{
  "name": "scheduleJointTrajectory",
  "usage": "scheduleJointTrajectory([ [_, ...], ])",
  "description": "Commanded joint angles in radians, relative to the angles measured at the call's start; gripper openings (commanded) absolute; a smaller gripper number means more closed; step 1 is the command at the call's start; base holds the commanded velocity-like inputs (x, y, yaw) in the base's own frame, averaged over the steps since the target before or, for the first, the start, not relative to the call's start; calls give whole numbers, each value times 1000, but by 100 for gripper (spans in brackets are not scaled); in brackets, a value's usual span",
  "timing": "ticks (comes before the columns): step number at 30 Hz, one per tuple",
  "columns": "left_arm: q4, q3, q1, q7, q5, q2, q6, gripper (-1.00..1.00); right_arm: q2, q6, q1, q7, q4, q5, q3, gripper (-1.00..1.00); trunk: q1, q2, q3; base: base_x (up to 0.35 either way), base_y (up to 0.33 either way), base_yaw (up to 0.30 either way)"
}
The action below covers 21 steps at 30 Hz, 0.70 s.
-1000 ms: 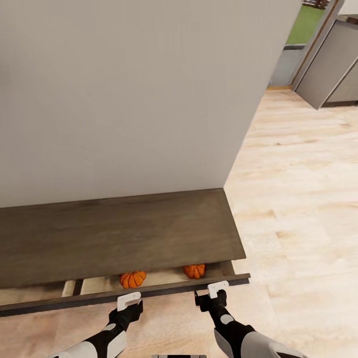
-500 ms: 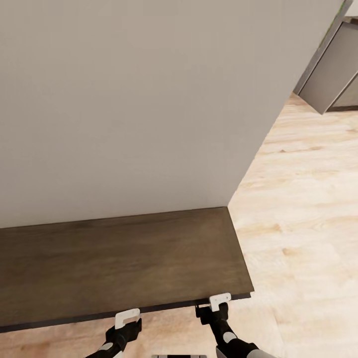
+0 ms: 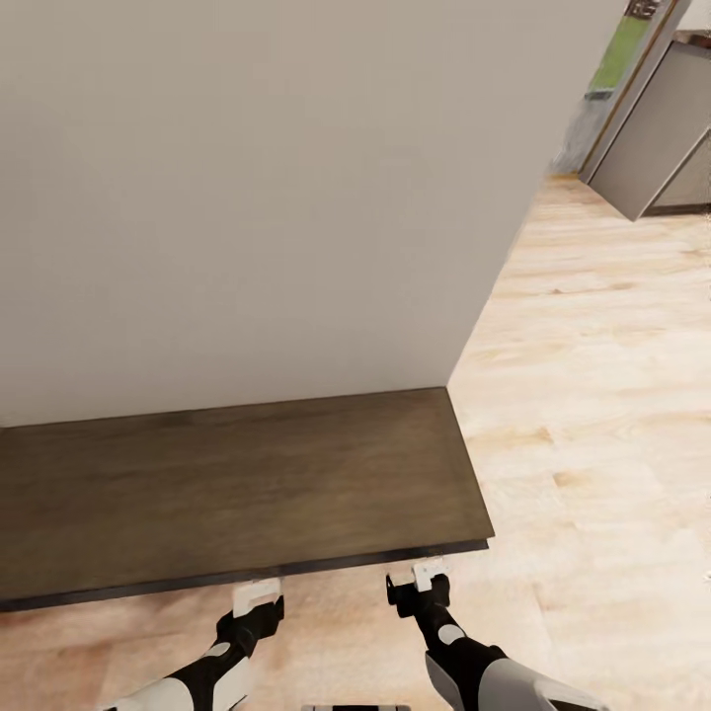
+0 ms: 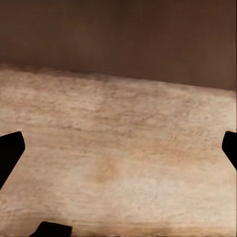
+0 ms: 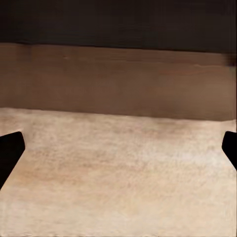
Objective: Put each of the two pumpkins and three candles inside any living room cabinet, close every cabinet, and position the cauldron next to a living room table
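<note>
My left hand (image 3: 257, 593) sat w/ its white tip at the front edge of the long, low dark brown wood-grain cabinet (image 3: 237, 484); its wrist cam showed the black fingertips (image 4: 11, 150) spread wide apart, gripping nothing, over pale wood-plank floor (image 3: 592, 395). Cabinet stood against the plain grey-white wall (image 3: 257, 197), front shut flush. My right hand (image 3: 423, 576) sat just at the same edge, near the cabinet's right end, likewise spread wide & empty.
</note>
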Motion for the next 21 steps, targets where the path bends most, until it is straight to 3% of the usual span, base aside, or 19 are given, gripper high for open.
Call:
scheduleJointTrajectory([
  [1,0,0,0,0,0,0,0,100,0,0,0,0,0,0,0,100,0,0,0,-335,0,0],
  [16,0,1,0,0,0,-3,-5,100,0,0,0,0,0,-1,0,100,0,0,0,-313,0,0],
  [21,2,1,3,0,3,-8,-84,100,0,-1,0,0,0,-1,0,100,0,0,0,-57,0,0],
])
